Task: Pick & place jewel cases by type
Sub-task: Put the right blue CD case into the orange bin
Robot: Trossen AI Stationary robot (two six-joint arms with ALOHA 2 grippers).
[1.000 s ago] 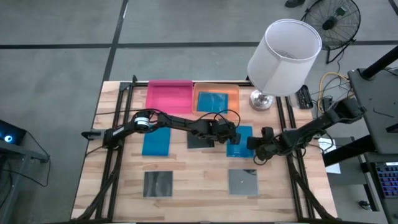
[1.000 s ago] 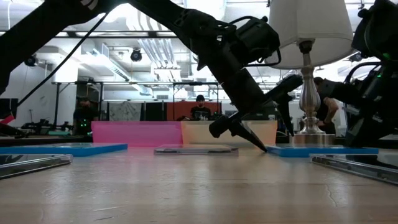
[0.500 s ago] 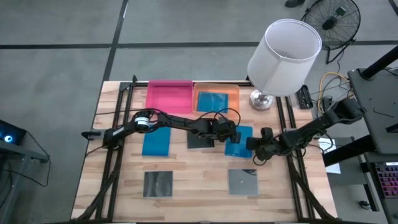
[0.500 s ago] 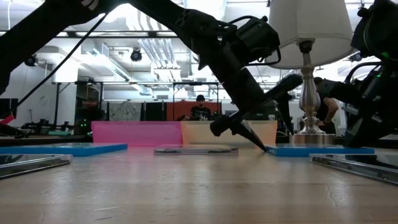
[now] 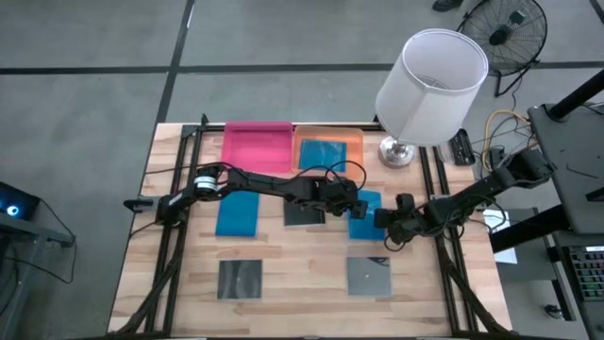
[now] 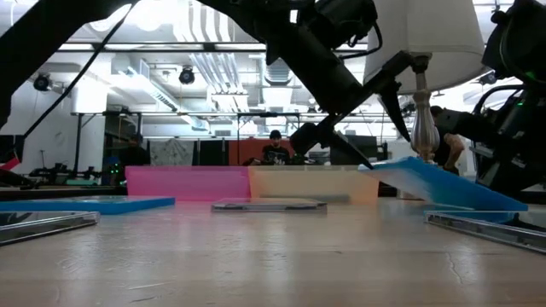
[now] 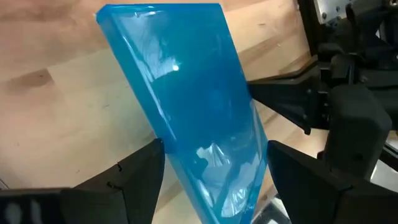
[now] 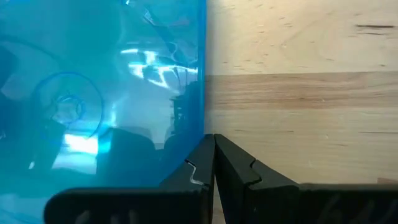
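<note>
Two arms meet over the wooden worktop [image 5: 302, 264]; the left gripper [image 5: 353, 206] is part open at a blue jewel case [image 6: 444, 183], tilted with one edge raised and the far edge low; the right gripper [image 5: 385, 223], fingers pressed together, sits just beside that case; another blue case [image 5: 237, 214] lies flat left of a dark case [image 5: 304, 213].
</note>
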